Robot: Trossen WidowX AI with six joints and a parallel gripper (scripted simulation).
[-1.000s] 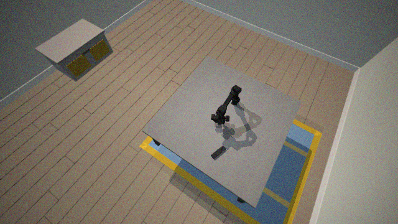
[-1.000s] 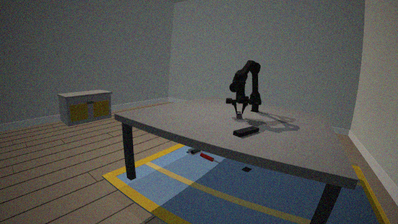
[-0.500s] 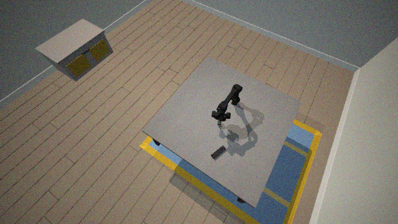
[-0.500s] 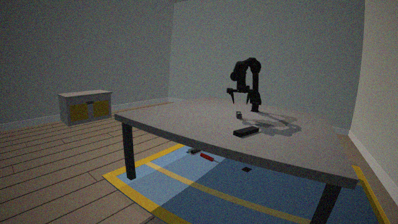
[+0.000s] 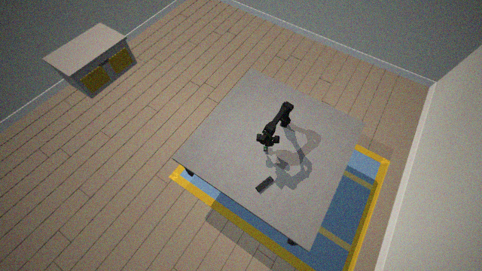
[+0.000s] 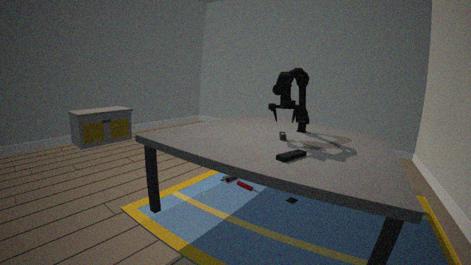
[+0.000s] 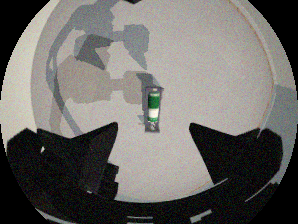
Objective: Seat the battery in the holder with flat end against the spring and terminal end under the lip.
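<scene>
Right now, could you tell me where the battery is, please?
The battery lies in the holder on the table, below the open tool; the wrist view shows it between and beyond the fingertips, untouched.

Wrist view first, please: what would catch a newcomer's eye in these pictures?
The green battery stands out, lying in its small holder on the grey table, right below the wide-open, empty claw. Next comes the black arm raised above it, and a dark flat block lying nearer the table's front edge.
</scene>
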